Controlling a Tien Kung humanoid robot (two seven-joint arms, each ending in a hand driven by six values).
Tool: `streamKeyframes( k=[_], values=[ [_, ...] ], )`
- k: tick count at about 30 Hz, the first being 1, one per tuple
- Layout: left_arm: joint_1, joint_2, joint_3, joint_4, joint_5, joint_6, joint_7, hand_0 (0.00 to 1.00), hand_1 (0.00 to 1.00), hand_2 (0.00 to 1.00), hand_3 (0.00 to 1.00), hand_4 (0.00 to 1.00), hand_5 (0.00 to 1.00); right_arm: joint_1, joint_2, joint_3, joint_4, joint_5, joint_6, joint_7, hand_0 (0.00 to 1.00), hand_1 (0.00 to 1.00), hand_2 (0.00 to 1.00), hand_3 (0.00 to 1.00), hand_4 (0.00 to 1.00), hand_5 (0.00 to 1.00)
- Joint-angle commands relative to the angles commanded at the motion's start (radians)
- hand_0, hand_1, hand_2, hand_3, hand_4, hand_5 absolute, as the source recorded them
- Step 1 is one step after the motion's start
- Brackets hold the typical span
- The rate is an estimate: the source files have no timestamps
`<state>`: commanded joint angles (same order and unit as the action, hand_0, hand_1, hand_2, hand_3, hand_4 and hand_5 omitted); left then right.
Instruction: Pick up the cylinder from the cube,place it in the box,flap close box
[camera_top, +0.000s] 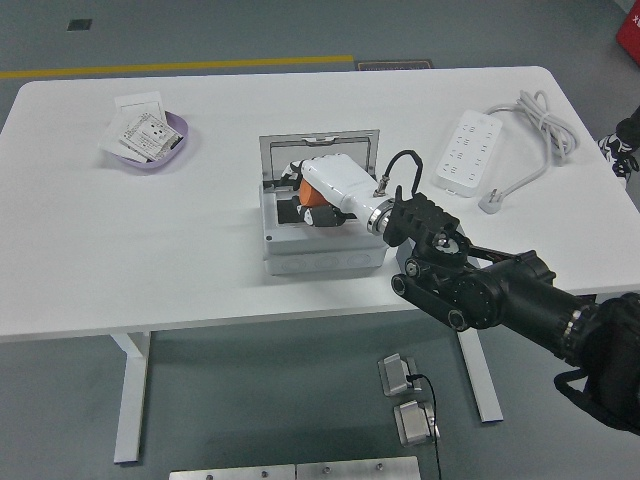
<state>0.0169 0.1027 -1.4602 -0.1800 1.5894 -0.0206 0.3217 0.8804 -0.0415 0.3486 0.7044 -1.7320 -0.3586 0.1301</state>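
A grey box (322, 255) stands at the table's middle, its lid (318, 152) open and upright at the back. My right arm comes in from the lower right and its white-backed hand (312, 205) reaches down into the box. The fingers are curled around an orange cylinder (304, 191), which shows only partly under the hand, inside the box opening. The dark fingertips (298, 213) lie low in the box. I cannot make out a cube. My left arm is out of view.
A purple bowl (172, 152) with cards in it sits at the far left. A white power strip (466, 150) with its cable (540, 115) lies at the far right. The table's near edge (200, 325) runs just in front of the box.
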Motion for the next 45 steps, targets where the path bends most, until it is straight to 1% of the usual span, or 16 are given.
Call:
streamKeyframes(
  k=[5, 6, 11, 12, 19, 26, 29, 30, 33, 35, 36, 39, 41, 43, 45],
  values=[
    [0.000, 0.001, 0.007, 0.000, -0.003, -0.001, 0.000, 0.781, 0.778, 0.750, 0.587, 0.702, 0.079, -0.001, -0.003, 0.001, 0.000, -0.001, 0.002, 0.001, 0.360, 0.473, 0.575, 0.711, 0.836, 0.326],
    [0.000, 0.002, 0.007, 0.000, -0.002, -0.002, 0.000, 0.781, 0.778, 0.750, 0.587, 0.702, 0.079, -0.002, -0.003, 0.001, 0.000, -0.001, 0.003, 0.001, 0.398, 0.483, 0.581, 0.715, 0.866, 0.329],
    [0.001, 0.002, 0.010, 0.000, -0.002, -0.004, 0.002, 0.781, 0.778, 0.750, 0.587, 0.702, 0.079, -0.004, -0.005, 0.002, 0.001, 0.001, 0.006, 0.001, 0.398, 0.483, 0.581, 0.715, 0.866, 0.329],
    [0.002, 0.002, 0.011, 0.000, -0.002, -0.004, 0.002, 0.781, 0.778, 0.750, 0.587, 0.702, 0.079, -0.005, -0.006, 0.003, 0.002, 0.002, 0.006, 0.001, 0.434, 0.487, 0.581, 0.715, 0.873, 0.324],
    [0.006, 0.000, 0.017, 0.000, -0.007, -0.007, 0.002, 0.781, 0.778, 0.750, 0.587, 0.702, 0.079, -0.014, -0.020, 0.041, 0.029, 0.003, 0.004, 0.000, 0.441, 0.484, 0.573, 0.714, 0.882, 0.331],
    [0.004, -0.002, 0.027, 0.000, -0.017, -0.009, -0.001, 0.781, 0.778, 0.750, 0.587, 0.702, 0.079, -0.017, -0.030, 0.062, 0.035, -0.002, 0.006, -0.002, 0.441, 0.482, 0.568, 0.713, 0.884, 0.341],
    [0.005, -0.003, 0.028, 0.000, -0.020, -0.008, -0.003, 0.781, 0.778, 0.750, 0.587, 0.702, 0.079, -0.025, -0.037, 0.070, 0.052, 0.002, 0.009, -0.007, 0.441, 0.482, 0.568, 0.713, 0.884, 0.341],
    [0.006, -0.004, 0.028, 0.000, -0.020, -0.008, -0.003, 0.781, 0.778, 0.750, 0.587, 0.702, 0.079, -0.032, -0.043, 0.077, 0.066, 0.008, 0.011, -0.011, 0.459, 0.473, 0.550, 0.710, 0.887, 0.346],
    [0.012, -0.007, 0.024, 0.000, -0.021, -0.008, -0.004, 0.781, 0.778, 0.750, 0.587, 0.702, 0.079, -0.061, -0.071, 0.107, 0.119, 0.035, 0.020, -0.025, 0.459, 0.473, 0.550, 0.710, 0.887, 0.346],
    [0.018, -0.010, 0.017, 0.000, -0.019, -0.007, -0.005, 0.781, 0.778, 0.750, 0.587, 0.702, 0.079, -0.092, -0.103, 0.138, 0.168, 0.061, 0.028, -0.038, 0.459, 0.473, 0.550, 0.710, 0.887, 0.346],
    [0.021, -0.012, 0.013, 0.000, -0.018, -0.007, -0.005, 0.781, 0.778, 0.750, 0.587, 0.702, 0.079, -0.107, -0.121, 0.155, 0.193, 0.071, 0.033, -0.046, 0.477, 0.470, 0.546, 0.709, 0.884, 0.350],
    [0.030, -0.016, -0.008, 0.000, -0.007, -0.007, -0.001, 0.781, 0.778, 0.750, 0.587, 0.702, 0.079, -0.136, -0.165, 0.199, 0.269, 0.081, 0.049, -0.068, 0.477, 0.470, 0.546, 0.709, 0.884, 0.350],
    [0.035, -0.017, -0.042, 0.000, 0.017, -0.008, 0.008, 0.781, 0.778, 0.750, 0.587, 0.702, 0.079, -0.137, -0.190, 0.231, 0.329, 0.076, 0.060, -0.086, 0.477, 0.470, 0.546, 0.709, 0.884, 0.350],
    [0.037, -0.018, -0.067, 0.000, 0.036, -0.009, 0.016, 0.781, 0.778, 0.750, 0.587, 0.702, 0.079, -0.129, -0.204, 0.248, 0.374, 0.072, 0.067, -0.096, 0.479, 0.471, 0.555, 0.710, 0.886, 0.362],
    [0.040, -0.016, -0.095, 0.000, 0.057, -0.010, 0.026, 0.781, 0.778, 0.750, 0.587, 0.702, 0.079, -0.099, -0.212, 0.265, 0.418, 0.065, 0.076, -0.106, 0.479, 0.471, 0.555, 0.710, 0.886, 0.362]
  ],
)
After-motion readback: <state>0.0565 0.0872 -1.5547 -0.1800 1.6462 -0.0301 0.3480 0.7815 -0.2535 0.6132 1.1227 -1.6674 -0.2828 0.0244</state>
